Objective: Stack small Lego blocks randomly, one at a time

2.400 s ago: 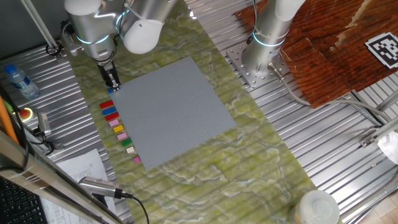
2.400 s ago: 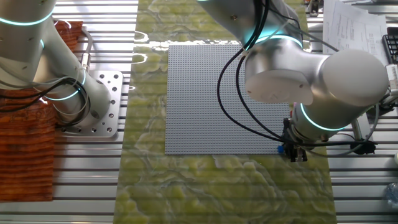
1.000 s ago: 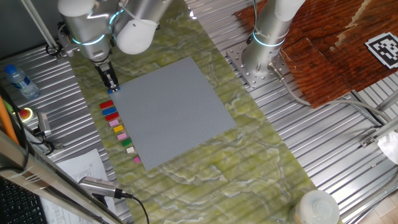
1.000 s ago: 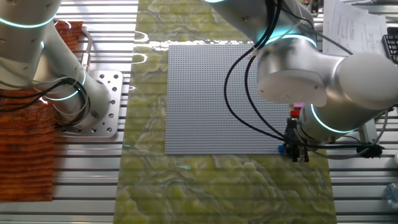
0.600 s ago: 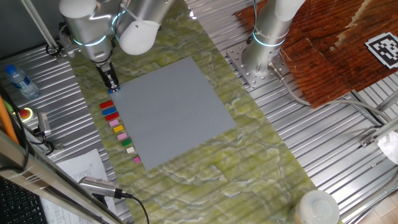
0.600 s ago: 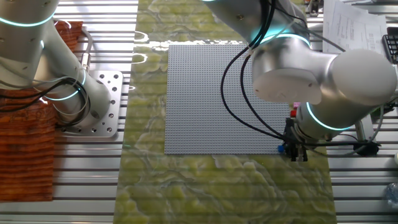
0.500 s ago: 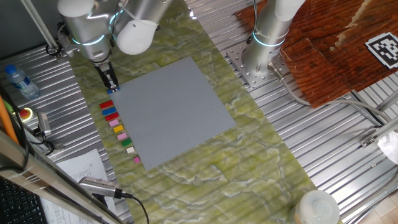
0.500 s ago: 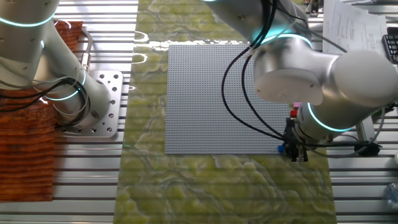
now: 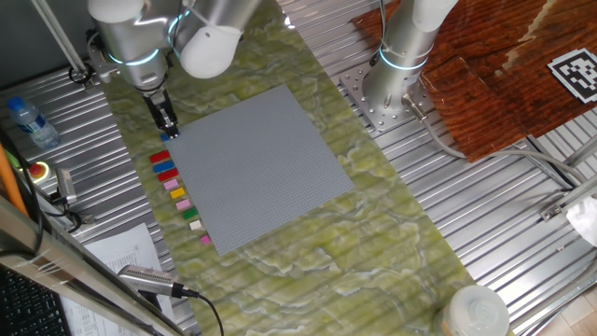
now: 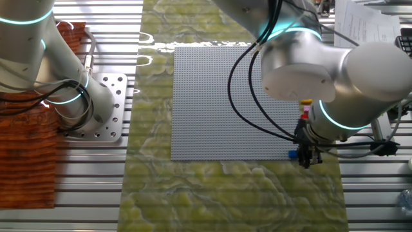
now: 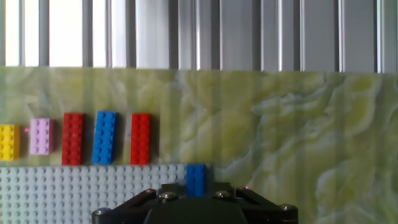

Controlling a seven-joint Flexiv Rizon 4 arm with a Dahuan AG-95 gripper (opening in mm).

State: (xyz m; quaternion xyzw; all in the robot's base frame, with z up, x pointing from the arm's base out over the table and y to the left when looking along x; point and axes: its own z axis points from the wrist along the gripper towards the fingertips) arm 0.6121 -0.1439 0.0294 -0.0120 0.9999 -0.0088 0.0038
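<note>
My gripper (image 9: 167,129) stands at the near-left corner of the grey baseplate (image 9: 261,168), shut on a small blue brick (image 9: 165,137) that rests on that corner. In the hand view the blue brick (image 11: 196,180) sticks out from between the jaws onto the baseplate's corner (image 11: 74,186). The gripper also shows in the other fixed view (image 10: 306,158), with the blue brick (image 10: 293,154) beside it. A row of loose bricks lies along the plate's edge: red (image 11: 140,138), blue (image 11: 105,137), red (image 11: 73,138), pink (image 11: 41,136), yellow (image 11: 9,142).
The brick row continues in one fixed view from red (image 9: 159,158) to cream (image 9: 195,225). A second arm's base (image 9: 387,89) stands beyond the plate. A water bottle (image 9: 28,121) and a microphone (image 9: 149,278) lie at the left. Ribbed metal surrounds the green mat (image 9: 308,252).
The gripper stays at the plate's corner with the blue brick. The arm's upper links have shifted slightly, uncovering a yellow brick in the other fixed view.
</note>
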